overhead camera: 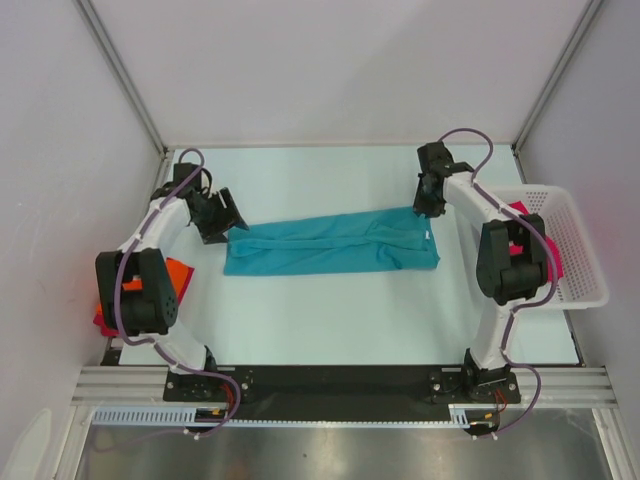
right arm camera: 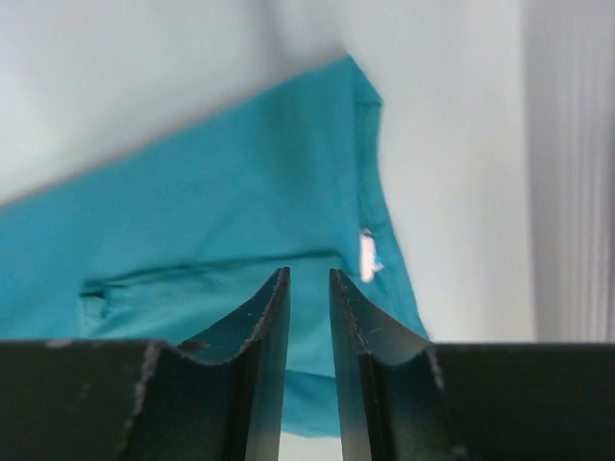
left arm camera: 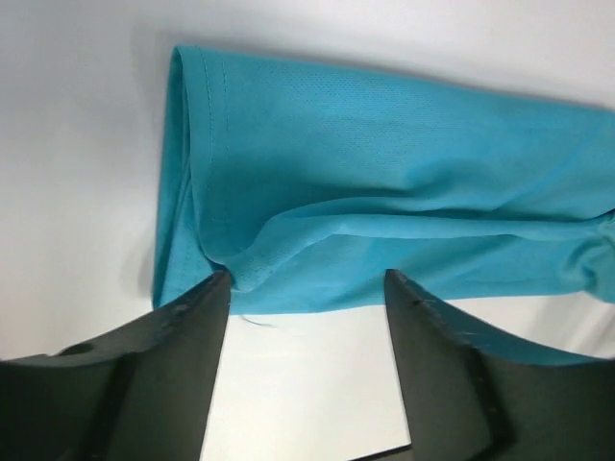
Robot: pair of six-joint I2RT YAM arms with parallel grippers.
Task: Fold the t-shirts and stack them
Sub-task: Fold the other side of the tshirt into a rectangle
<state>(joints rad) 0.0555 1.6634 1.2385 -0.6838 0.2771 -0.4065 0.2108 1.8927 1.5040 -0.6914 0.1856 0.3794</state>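
From above, you've got the teal shirt [overhead camera: 330,245] lying as a long folded strip across the middle of the bench [overhead camera: 330,330]. Your left end effector [overhead camera: 225,218] sits at its left end and your right end effector [overhead camera: 428,203] at its right end. An orange shirt [overhead camera: 180,272] and a dark red shirt [overhead camera: 103,320] wait at the left edge, partly under your left arm. A pink shirt [overhead camera: 520,210] is in the white basket [overhead camera: 585,290] on the right.

On the left wrist, the left end effector [left arm camera: 307,283] is wide open and empty, and the teal shirt [left arm camera: 384,163] lies just beyond the tips. There's a ridge of loose cloth near the hem. If you drag low across it, you'll likely pull the fold apart.

On the right wrist, the right end effector [right arm camera: 308,279] shows only a slim gap, with nothing visibly pinched. The teal shirt [right arm camera: 221,202] and its white label [right arm camera: 367,255] lie below. With so narrow a gap, an edge could catch on a tip if you lift away, skewing that end. Grab just the top layer for the next fold and the strip may well come open.
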